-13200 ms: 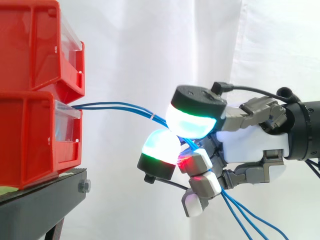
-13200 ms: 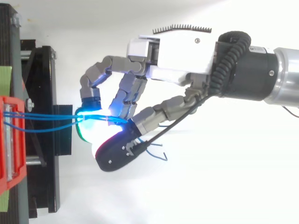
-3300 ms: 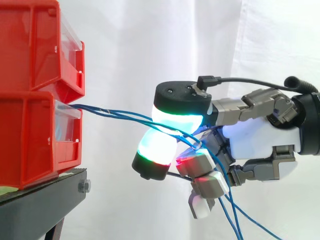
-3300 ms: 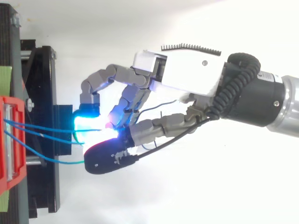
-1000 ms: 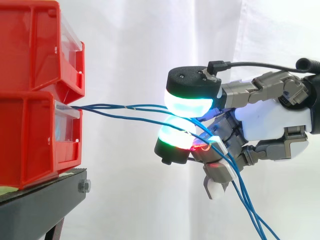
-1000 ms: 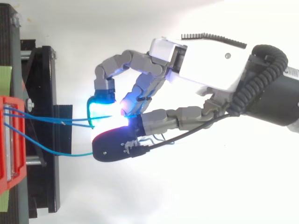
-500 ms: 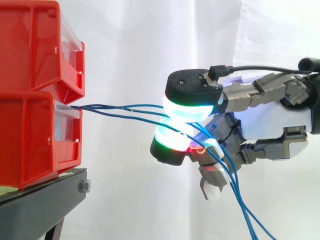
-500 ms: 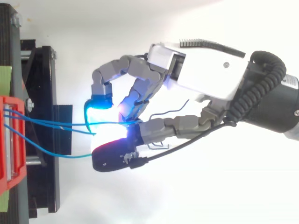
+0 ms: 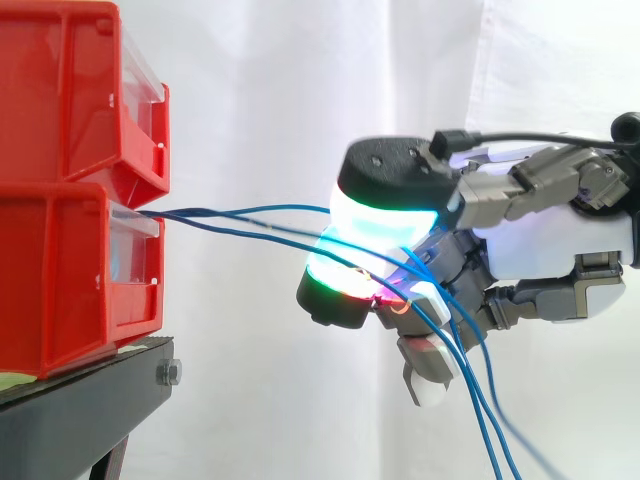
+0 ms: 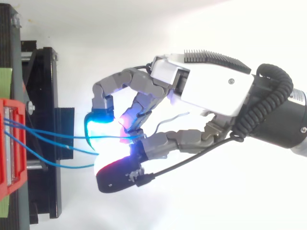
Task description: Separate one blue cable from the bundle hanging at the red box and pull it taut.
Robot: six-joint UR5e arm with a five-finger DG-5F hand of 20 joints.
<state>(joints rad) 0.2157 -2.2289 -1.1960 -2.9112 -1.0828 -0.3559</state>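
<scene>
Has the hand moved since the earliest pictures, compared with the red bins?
Yes. In the side view the hand sits slightly higher and farther right, away from the red bins, with its fingers curled round the blue cables.

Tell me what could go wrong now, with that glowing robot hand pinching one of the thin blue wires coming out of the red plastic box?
1. Only one thin blue cable seems to run between the glowing pads of the hand, with two others passing in front of them, so a pull may drag more than one instead of a single cable.
2. The cables are thin and curved, not taut, so one could slip out of the pinch.
3. A hard pull might shift the lower red plastic bin on its black stand.
</scene>
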